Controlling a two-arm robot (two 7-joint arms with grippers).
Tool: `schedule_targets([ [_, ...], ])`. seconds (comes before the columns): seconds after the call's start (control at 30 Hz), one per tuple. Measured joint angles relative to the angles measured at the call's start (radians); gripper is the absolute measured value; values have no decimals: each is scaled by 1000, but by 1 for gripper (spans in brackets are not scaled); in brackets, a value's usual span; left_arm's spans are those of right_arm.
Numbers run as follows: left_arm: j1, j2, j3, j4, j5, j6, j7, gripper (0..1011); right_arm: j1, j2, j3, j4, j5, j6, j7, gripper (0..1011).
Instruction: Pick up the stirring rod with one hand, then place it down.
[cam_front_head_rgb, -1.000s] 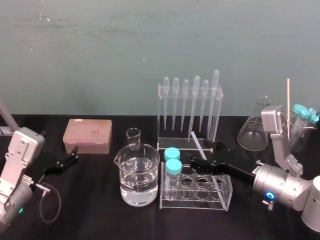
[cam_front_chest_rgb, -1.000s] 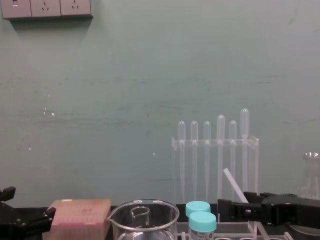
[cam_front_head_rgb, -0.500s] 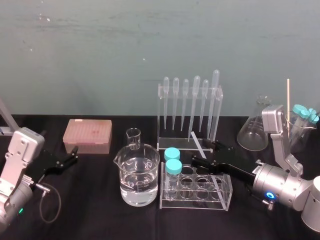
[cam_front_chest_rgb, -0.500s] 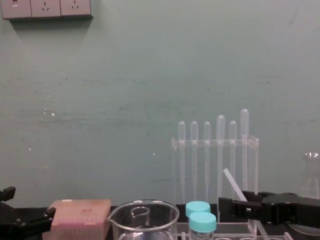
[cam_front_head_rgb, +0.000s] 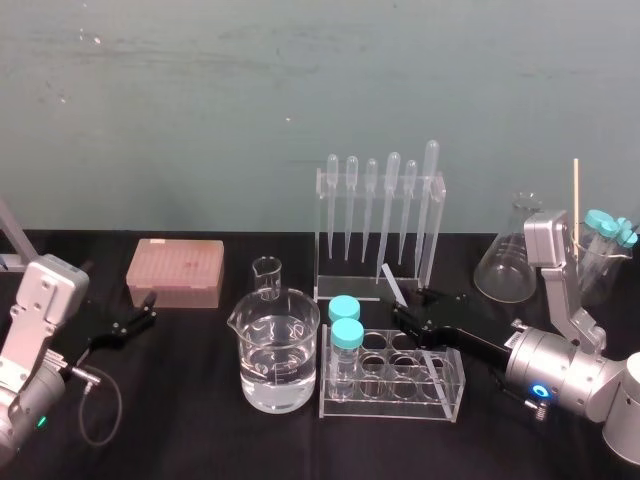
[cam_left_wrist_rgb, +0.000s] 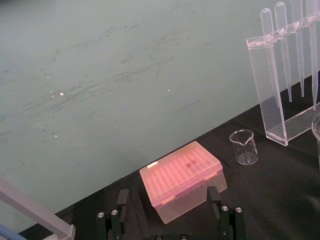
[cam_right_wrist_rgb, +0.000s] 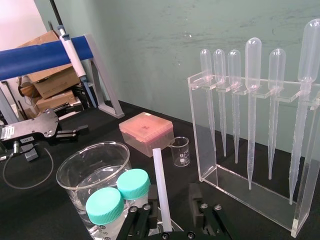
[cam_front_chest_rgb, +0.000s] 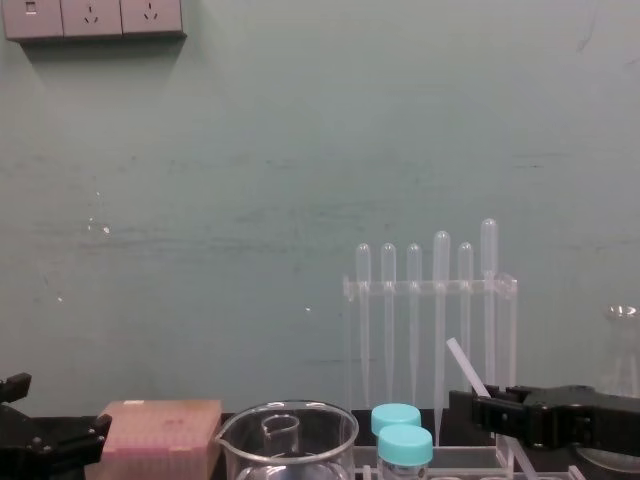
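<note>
1. Fingers (cam_front_head_rgb: 404, 314) of the right gripper (cam_front_head_rgb: 414, 306) are closing around the stirring rod (cam_front_head_rgb: 391, 282) near its lower end in the head view. It slants up and away from them toward the pipette rack (cam_front_head_rgb: 380, 215). The left gripper (cam_front_head_rgb: 148, 310) idles well apart, by the tip box (cam_front_head_rgb: 175, 272).
2. Left wrist view: that gripper's fingers (cam_left_wrist_rgb: 214, 196) stand spread with nothing between them, and the tip box sits just ahead.
3. Right wrist view: the rod rises from between the pads, with capped vials (cam_right_wrist_rgb: 133, 183) and a beaker (cam_right_wrist_rgb: 90, 167) just to the left.
4. Chest view: the rod leans up from the fingertips, off the table. It looks light, stiff, smooth and probably brittle. Held at one end it may swivel, so a mid-length grip seems safer.
</note>
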Motion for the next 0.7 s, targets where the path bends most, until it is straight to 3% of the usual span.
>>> schedule_targets([
  [0.37, 0, 0, 0, 0, 0, 0, 0, 1000, 0, 0, 0, 0, 0, -1, 0, 88],
  [0.7, 0, 0, 0, 0, 0, 0, 0, 1000, -1, 0, 2, 0, -2, -10, 1, 72],
])
